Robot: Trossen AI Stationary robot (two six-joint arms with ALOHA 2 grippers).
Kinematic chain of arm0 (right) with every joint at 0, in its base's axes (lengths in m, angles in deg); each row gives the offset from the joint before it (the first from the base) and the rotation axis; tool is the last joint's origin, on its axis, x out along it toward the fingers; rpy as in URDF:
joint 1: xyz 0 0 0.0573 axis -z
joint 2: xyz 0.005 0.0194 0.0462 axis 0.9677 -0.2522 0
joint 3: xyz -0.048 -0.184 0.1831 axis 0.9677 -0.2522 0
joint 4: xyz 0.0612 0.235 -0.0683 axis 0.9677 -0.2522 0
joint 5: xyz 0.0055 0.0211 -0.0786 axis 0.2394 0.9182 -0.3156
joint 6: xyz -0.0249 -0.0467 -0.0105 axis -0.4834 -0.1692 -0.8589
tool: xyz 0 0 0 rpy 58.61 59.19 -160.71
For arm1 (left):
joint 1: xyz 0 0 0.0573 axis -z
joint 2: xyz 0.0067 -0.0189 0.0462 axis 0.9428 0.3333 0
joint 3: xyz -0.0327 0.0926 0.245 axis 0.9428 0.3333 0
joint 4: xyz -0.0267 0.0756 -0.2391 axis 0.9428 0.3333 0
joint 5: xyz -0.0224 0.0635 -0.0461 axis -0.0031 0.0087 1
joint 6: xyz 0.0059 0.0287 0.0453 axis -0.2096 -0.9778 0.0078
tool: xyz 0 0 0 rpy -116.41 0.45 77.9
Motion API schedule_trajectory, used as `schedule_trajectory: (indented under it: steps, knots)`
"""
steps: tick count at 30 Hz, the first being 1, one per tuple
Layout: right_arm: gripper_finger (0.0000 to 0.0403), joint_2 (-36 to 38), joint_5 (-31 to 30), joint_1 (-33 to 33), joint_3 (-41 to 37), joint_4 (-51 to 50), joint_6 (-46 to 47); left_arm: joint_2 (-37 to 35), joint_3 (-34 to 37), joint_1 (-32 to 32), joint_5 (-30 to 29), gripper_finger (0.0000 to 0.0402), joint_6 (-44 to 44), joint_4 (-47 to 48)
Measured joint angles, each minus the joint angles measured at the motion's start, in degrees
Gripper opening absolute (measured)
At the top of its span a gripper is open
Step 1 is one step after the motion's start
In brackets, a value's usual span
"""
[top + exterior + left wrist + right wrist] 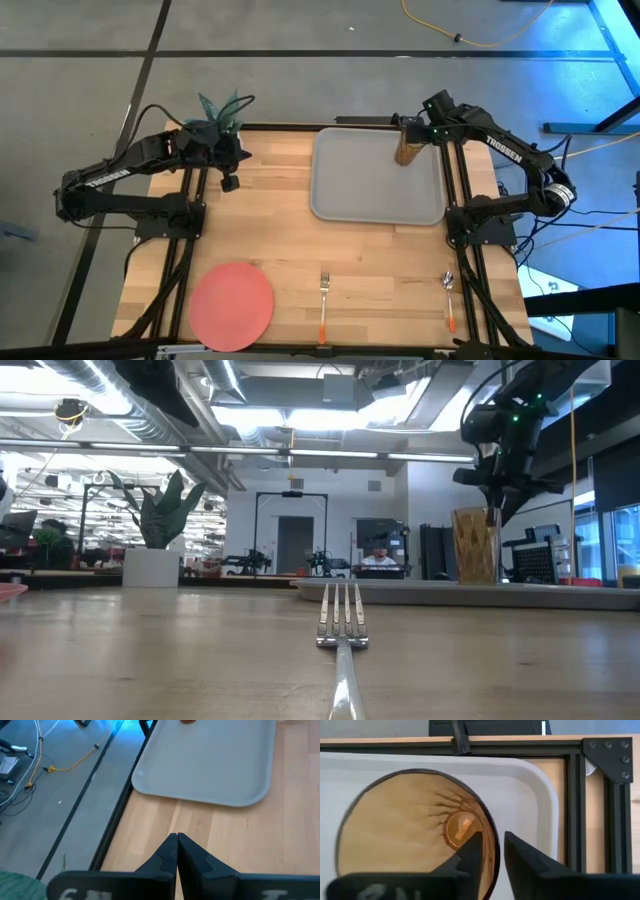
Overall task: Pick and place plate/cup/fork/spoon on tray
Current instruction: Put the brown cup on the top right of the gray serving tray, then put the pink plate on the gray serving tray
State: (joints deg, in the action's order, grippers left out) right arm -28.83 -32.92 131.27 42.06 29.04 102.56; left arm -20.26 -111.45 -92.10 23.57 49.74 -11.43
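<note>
Four pieces of tableware were in our sight, along with the large flat grey rectangular tray (pixel 375 190), smooth plastic with rounded corners and a low rim, lying at the far right of the pale wooden slatted table (pixel 290 250). We saw the flat round coral-red plate (pixel 231 304) at the near left of the table, well apart from the tray. The small translucent amber-brown tumbler, the cup (pixel 407 148), stood upright on the tray's far right corner, taller than wide, with ribbed walls in the right wrist view. The small metal fork (pixel 323 298), silver tines and orange handle, lay near the front edge at mid-table, and the small metal spoon (pixel 449 300) with a rounded silver bowl and orange handle lay to its right, both off the tray.

We found the right gripper (pixel 490 851) over the cup, its dark fingers slightly apart and straddling the rim, one inside the cup and one outside; whether they still pressed the wall we could not tell. The left gripper (pixel 176 842) hovered at the far left of the table, its wedge-shaped fingers pressed together on nothing.
</note>
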Motion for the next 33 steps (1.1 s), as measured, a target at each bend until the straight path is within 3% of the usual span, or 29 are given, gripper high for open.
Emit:
schedule_trajectory:
  steps: [10, 20, 27, 33]
  knots:
    - [0.0102, 0.4, 1.6, 0.0, 0.3, 0.1, 1.1, 0.0, 0.0, 0.0, 0.0, 0.0, 0.0, 0.0]
    - [0.0103, 2.3, 1.8, 0.0, 6.7, -4.7, 0.5, 0.0, 0.0, 0.0, 0.0, 0.0, 0.0, 0.1]
    - [0.0103, 2.8, 1.4, -1.0, 15.0, -14.7, -2.2, 0.0, 0.0, 0.0, 0.0, 0.0, 0.0, 0.1]
    - [0.0103, 2.8, 4.3, -7.1, 24.2, -22.4, -8.2, 0.0, 0.0, 0.0, 0.0, 0.0, 0.1, 0.1]
